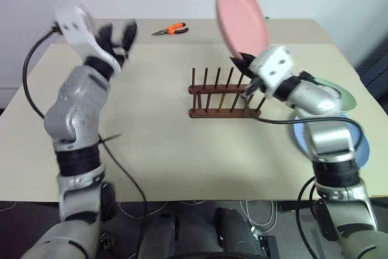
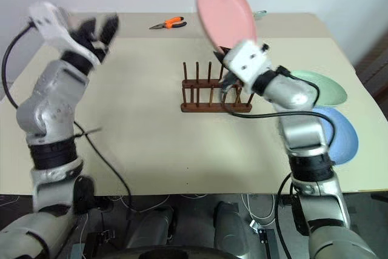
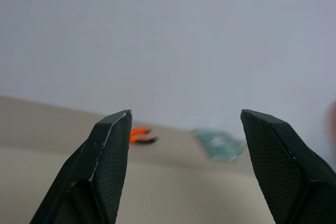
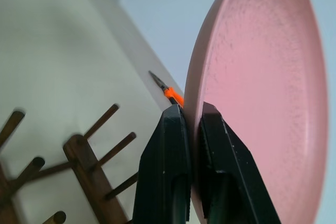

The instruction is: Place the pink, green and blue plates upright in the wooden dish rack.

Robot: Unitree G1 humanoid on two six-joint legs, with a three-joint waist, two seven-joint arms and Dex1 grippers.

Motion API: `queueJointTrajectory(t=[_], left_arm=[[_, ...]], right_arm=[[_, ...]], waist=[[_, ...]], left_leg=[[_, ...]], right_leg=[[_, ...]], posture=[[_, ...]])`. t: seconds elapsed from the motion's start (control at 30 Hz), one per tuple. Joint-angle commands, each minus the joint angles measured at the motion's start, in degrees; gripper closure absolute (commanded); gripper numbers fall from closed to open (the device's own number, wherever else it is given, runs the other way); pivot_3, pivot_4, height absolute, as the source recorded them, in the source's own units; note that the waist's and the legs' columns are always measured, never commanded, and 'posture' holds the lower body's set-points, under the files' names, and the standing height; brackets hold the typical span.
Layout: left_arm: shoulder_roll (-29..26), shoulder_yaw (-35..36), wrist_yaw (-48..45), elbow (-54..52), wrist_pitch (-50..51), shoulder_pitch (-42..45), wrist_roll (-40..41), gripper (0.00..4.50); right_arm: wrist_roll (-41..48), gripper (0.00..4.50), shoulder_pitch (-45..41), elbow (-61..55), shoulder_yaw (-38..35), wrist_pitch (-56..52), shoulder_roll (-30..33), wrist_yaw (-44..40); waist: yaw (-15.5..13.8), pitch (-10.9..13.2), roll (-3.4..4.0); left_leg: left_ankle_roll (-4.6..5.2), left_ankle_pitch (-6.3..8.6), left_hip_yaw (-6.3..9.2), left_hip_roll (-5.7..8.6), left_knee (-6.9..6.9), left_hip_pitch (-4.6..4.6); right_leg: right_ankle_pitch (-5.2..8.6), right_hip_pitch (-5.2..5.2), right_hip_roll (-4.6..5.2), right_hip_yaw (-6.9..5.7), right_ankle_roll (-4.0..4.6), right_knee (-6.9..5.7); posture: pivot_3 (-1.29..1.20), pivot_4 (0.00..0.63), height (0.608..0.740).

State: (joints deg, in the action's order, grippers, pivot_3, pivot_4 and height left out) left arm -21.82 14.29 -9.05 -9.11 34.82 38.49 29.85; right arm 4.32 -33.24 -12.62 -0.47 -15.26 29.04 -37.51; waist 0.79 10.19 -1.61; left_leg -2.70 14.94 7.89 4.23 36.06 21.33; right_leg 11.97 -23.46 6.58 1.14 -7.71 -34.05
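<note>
Black textured fingers [image 4: 173,145] of my right gripper [image 4: 192,114] pinch the matte pink plate [image 4: 262,87] by its rim, upright above the dark wooden rack [image 1: 224,98]. Left gripper [image 3: 184,124] gapes, empty. Green plate [image 2: 324,87] and blue plate [image 2: 342,134] lie flat beside it.

left end effector [image 1: 115,34] motion-blurred; blue plate [image 2: 345,137] – largely hidden behind right arm [image 2: 303,131].

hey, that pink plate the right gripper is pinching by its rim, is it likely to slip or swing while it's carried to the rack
Probably a little. The right gripper holds the pink plate only at its lower rim, so most of it stands above the grip and could pivot. Its matte surface may resist sliding. It keeps its round shape, so it looks stiff, and seems light enough for an edge pinch.
</note>
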Motion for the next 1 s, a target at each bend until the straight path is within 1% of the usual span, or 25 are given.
queueJointTrajectory(t=[0.03, 0.13, 0.27, 0.33, 0.5, 0.7, 0.83, 0.9, 0.97, 1.0], left_arm=[[-6.7, -13.1, -16.8, -5.4, -4.1, -8.8, -4.4, 1.08], [-9.6, -18.1, -28.5, -10.8, -3.6, -14.6, 0.3, 1.08], [-11.6, -23.2, -36.0, -14.7, -3.1, -17.2, 0.3, 1.08], [-11.3, -24.2, -37.3, -15.5, -2.6, -17.3, 0.6, 1.08], [-10.1, -24.8, -38.0, -16.2, -2.3, -17.0, 0.4, 1.08], [-9.8, -24.7, -38.2, -15.9, -1.9, -16.3, -0.6, 1.08], [-9.8, -24.6, -38.1, -16.3, -1.1, -15.9, -0.7, 1.04], [-9.7, -24.5, -37.8, -16.8, -0.5, -15.8, -0.5, 1.04], [-9.4, -24.9, -37.5, -17.2, 0.1, -15.7, -0.6, 1.04], [-9.3, -25.0, -37.4, -17.3, 0.1, -15.8, -0.8, 1.04]], right_arm=[[24.5, 4.50, 1.5, -8.3, -13.0, -17.3, 0.3, -4.1], [35.6, 4.50, 1.1, -8.1, -19.7, -26.6, 0.5, -0.9], [41.5, 4.50, 2.3, -8.2, -22.5, -31.4, 1.4, 1.9], [42.5, 4.50, 2.8, -8.2, -22.6, -32.0, 1.8, 2.9], [44.1, 4.50, 3.3, -7.2, -22.9, -32.3, 1.9, 5.1], [49.6, 4.50, 3.1, -1.2, -25.1, -33.7, 0.9, 6.6], [49.6, 3.03, 2.6, 2.1, -25.0, -32.8, 1.3, 7.5], [48.2, 2.00, 2.8, 1.9, -24.2, -31.4, 1.9, 7.5], [43.8, 0.94, 2.3, 2.0, -23.6, -27.6, 2.9, 8.8], [42.4, 0.57, 1.8, 2.5, -24.2, -25.9, 3.6, 9.4]], waist=[[-0.2, 0.0, 0.06], [-0.3, 0.1, 0.07], [-0.1, 0.1, 0.24], [0.0, 0.1, 0.42], [-0.1, 0.2, 0.43], [-0.2, 0.2, 0.43], [-0.2, 0.2, 0.43], [-0.1, 0.2, 0.44], [-0.1, 0.2, 0.46], [-0.1, 0.2, 0.46]], left_leg=[[0.03, 0.02, 0.01, 0.00, 0.00, -0.01], [0.13, 0.08, 0.01, 0.00, 0.09, 0.12], [0.13, 0.08, 0.01, -0.08, 0.06, 0.07], [0.14, 0.08, -0.08, -0.09, 0.01, 0.03], [0.16, 0.08, -0.11, -0.09, 0.05, 0.05], [0.16, 0.08, -0.10, -0.08, 0.08, 0.06], [0.16, 0.08, -0.10, -0.07, 0.07, 0.06], [0.16, 0.08, -0.10, -0.08, 0.07, 0.05], [0.16, 0.08, -0.11, -0.07, 0.07, 0.06], [0.16, 0.08, -0.11, -0.07, 0.07, 0.06]], right_leg=[[0.00, 0.03, 0.01, -0.01, 0.01, -0.01], [0.12, 0.00, 0.10, 0.00, 0.25, 0.07], [0.14, -0.01, 0.07, -0.04, 0.30, 0.05], [0.17, 0.00, 0.07, -0.02, 0.35, 0.06], [0.16, -0.03, 0.07, -0.01, 0.32, 0.04], [0.16, -0.01, 0.08, -0.02, 0.31, 0.05], [0.16, -0.02, 0.08, -0.02, 0.31, 0.04], [0.16, -0.02, 0.08, -0.02, 0.31, 0.04], [0.16, -0.03, 0.08, -0.02, 0.29, 0.04], [0.16, -0.03, 0.08, -0.02, 0.28, 0.03]], posture=[[0.00, 0.150, 0.740], [0.00, 0.150, 0.740], [0.00, 0.150, 0.740], [0.00, 0.150, 0.740], [0.00, 0.150, 0.740], [0.00, 0.150, 0.740], [0.00, 0.150, 0.740], [0.00, 0.150, 0.740], [0.00, 0.150, 0.740], [0.00, 0.150, 0.740]])
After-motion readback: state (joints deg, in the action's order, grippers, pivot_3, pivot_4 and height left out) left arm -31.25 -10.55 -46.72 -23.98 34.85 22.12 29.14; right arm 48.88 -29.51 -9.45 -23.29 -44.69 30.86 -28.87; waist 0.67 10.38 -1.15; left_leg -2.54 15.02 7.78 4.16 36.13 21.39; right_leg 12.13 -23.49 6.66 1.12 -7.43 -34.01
